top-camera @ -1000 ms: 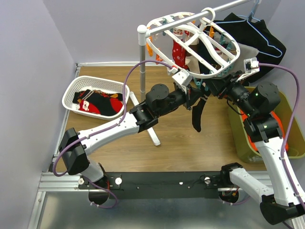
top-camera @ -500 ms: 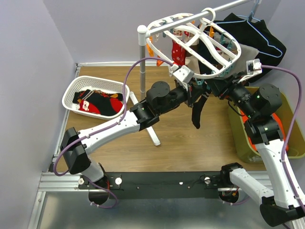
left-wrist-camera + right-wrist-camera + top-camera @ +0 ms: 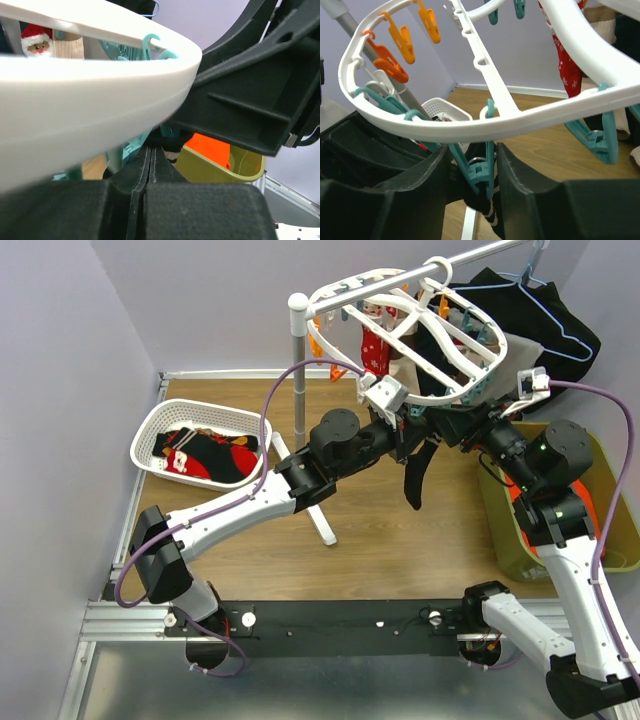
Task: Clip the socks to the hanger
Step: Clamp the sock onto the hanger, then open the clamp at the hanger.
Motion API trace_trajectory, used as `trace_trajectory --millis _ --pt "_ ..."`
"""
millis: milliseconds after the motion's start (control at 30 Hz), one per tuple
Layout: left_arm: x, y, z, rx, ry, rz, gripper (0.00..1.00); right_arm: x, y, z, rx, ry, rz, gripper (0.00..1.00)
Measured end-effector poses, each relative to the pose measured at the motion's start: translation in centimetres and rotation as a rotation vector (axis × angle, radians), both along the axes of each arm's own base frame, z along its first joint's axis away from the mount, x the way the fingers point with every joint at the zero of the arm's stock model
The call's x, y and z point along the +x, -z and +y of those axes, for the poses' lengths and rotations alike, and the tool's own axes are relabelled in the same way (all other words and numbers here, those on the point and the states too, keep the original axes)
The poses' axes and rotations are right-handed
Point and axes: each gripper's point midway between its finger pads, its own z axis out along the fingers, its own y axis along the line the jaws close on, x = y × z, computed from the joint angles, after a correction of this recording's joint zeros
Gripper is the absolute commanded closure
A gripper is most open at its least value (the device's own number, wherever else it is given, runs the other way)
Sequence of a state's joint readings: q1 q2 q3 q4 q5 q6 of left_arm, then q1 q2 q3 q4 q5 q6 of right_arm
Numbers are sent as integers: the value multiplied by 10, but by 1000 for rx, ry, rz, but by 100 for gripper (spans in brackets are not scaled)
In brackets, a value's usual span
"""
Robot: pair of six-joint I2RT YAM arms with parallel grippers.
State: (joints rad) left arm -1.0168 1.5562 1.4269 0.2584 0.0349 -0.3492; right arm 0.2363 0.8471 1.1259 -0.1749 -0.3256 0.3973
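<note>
The left gripper [image 3: 150,159] is pressed fully closed, with the striped cuff of a black sock [image 3: 172,156] right at its tips (pinched or only touching, I cannot tell) and the rim of the white hanger [image 3: 90,100] just above. The right gripper [image 3: 473,152] narrowly straddles a teal clip [image 3: 479,176] under that rim; whether it presses the clip is unclear. Beyond it hangs a red sock [image 3: 567,55].

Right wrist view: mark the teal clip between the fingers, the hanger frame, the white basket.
teal clip [image 3: 480,175], right wrist view, lower body.
hanger [image 3: 445,134], right wrist view, near rim.
white lattice basket [image 3: 442,106], right wrist view, side wall.
</note>
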Motion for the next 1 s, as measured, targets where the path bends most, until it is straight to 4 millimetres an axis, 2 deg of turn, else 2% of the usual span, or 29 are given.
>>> trace_trajectory --millis 67,167,200,267,300,400,533,567,700,767,933,1000 --pt "0 -1 0 -3 0 2 95 -2 1 0 4 0 5 45" --pt "0 -2 0 -11 1 4 85 -3 2 -1 4 4 12 39" --pt "-1 -3 0 -14 2 7 76 -4 3 -2 6 7 16 36" --pt "-1 -3 0 -17 3 9 68 -5 3 -3 7 14 21 33" --pt "-1 -3 0 -19 4 12 60 -6 3 -4 8 18 23 30" --pt "-2 -3 -1 -25 7 23 46 -11 3 -7 8 29 25 24" --pt "-6 2 5 -23 10 41 31 -18 -1 -12 2 45 11 19" --pt "-8 5 8 -18 9 46 30 -19 -2 -13 -1 48 8 18" --pt "-20 21 29 4 2 80 16 -28 -5 -16 -15 55 -10 14" --pt "-25 31 41 19 -13 102 13 -33 -7 -18 -25 57 -25 13" --pt "-33 49 90 48 -104 178 12 -45 -11 -23 -49 63 -61 7" --pt "-26 53 113 42 -159 209 12 -50 -13 -25 -59 64 -76 5"
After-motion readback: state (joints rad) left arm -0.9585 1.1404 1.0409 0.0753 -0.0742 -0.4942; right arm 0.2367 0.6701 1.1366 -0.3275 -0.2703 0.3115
